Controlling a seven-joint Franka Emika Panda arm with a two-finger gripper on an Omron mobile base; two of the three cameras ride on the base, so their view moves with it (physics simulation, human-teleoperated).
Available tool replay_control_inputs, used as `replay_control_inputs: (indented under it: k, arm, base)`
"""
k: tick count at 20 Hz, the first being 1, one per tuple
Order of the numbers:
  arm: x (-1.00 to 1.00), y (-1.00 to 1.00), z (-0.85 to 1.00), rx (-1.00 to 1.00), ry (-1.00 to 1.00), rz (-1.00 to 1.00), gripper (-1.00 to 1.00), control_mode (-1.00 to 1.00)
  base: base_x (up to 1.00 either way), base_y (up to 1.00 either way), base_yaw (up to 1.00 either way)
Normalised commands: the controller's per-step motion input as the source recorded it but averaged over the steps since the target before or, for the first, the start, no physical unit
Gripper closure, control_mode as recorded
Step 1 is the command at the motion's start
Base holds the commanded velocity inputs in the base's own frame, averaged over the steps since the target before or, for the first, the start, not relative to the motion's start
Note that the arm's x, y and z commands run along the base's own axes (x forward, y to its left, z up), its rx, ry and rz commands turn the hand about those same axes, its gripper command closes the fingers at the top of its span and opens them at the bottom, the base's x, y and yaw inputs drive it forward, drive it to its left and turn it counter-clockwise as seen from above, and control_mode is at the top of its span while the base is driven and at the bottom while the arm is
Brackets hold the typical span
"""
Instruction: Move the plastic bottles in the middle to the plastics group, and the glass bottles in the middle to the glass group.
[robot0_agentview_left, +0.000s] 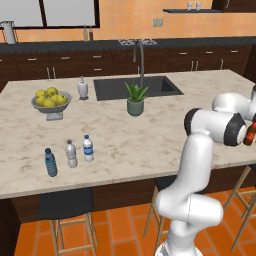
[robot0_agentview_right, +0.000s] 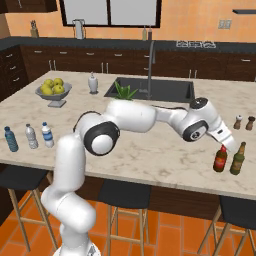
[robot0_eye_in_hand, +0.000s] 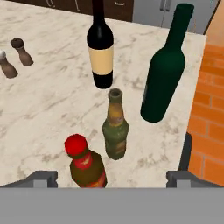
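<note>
Two base views look forward and down over the marble counter (robot0_agentview_left: 150, 140) from behind, left and right; hand view peers close past open jaws at the same counter

The big stone counter (robot0_agentview_left: 150, 135) has a sink (robot0_agentview_left: 135, 87) set in it. Just in front of the sink stands a green plant (robot0_agentview_left: 135, 99). Left of the sink are a white jar (robot0_agentview_left: 82, 88) and a bowl of fruit (robot0_agentview_left: 50, 100). Far in front of the sink, to the left, stand the blue bottle (robot0_agentview_left: 50, 162), the grey bottle (robot0_agentview_left: 71, 153) and the labelled bottle (robot0_agentview_left: 88, 148). Far right of the sink stand the red-top bottle (robot0_agentview_right: 219, 159) and the olive bottle (robot0_agentview_right: 238, 158).
</note>
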Motion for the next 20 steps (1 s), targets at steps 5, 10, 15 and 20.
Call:
replay_control_inputs:
  k: [5,10,15,20]
  arm:
    - [-0.51,0.86,0.10,0.00,0.04,0.30,-1.00,-1.00]
    - [-0.33,1.00,0.39,-0.03,0.21,0.46,-1.00,-1.00]
    - [-0.22,1.00,0.39,-0.04,0.28,0.50,-1.00,-1.00]
    - [-0.28,1.00,0.33,-0.09,0.36,0.56,-1.00,-1.00]
  base:
    - [0.00,0.00,0.00]
    - [0.00,0.00,0.00]
    - [0.00,0.00,0.00]
    - [0.00,0.00,0.00]
